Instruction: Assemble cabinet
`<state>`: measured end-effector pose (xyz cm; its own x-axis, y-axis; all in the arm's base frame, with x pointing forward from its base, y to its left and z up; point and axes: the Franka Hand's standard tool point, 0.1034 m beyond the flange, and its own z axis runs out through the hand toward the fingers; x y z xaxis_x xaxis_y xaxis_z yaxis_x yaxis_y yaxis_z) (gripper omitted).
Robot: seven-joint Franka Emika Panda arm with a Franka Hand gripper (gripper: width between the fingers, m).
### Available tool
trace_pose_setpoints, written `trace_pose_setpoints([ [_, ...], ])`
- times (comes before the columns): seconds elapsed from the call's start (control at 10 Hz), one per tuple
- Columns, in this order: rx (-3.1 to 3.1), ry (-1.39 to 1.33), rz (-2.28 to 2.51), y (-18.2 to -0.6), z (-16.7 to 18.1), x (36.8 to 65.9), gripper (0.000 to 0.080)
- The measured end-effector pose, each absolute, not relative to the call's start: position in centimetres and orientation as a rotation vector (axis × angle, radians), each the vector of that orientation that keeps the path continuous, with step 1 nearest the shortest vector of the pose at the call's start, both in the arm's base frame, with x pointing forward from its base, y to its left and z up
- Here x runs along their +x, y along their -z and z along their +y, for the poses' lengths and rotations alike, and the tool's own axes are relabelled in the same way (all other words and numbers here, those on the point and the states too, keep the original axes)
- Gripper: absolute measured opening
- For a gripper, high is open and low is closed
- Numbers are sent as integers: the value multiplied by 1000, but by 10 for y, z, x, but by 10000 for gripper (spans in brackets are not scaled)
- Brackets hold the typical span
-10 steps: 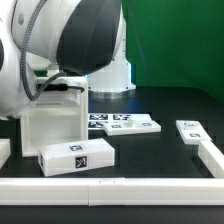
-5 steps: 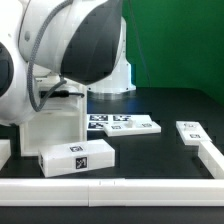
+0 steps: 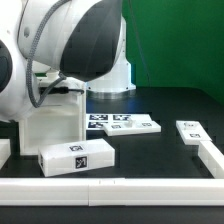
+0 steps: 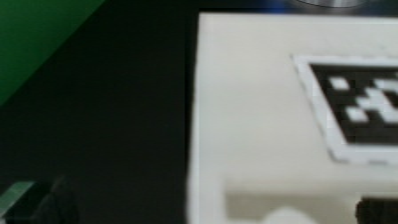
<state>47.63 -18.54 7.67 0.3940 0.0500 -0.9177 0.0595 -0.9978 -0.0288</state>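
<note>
The gripper [image 3: 66,89] is mostly hidden behind the arm [image 3: 60,40], but its fingers are wide apart. Just below it, the cabinet [image 3: 50,125] stands at the exterior view's left with its tagged face [image 4: 365,105] upward. Its long axis is unclear.

Before cabinet [image 3: 50,125]: long block [image 3: 77,156]; toward exterior view's right: marker board [image 3: 124,124].

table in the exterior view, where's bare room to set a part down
Widest bare table lies between the block, marker board, small tagged part and front rail. A second strip runs behind the marker board, toward the green backdrop. The exterior view's left is crowded: cabinet, block, arm.
</note>
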Motion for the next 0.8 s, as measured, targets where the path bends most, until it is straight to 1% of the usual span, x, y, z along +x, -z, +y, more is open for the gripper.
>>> trace_pose_setpoints([
  [0.1, 2614, 1724, 104, -75, -185, 476, 797],
  [0.2, 2613, 1725, 104, -75, -185, 476, 767],
  [0.3, 2613, 1726, 104, -75, -185, 475, 767],
  [0.4, 2612, 1727, 104, -74, -185, 475, 586],
  [0.5, 2612, 1728, 104, -74, -185, 475, 586],
  [0.6, 2611, 1728, 104, -74, -185, 475, 390],
  [0.8, 2611, 1729, 104, -74, -185, 475, 116],
])
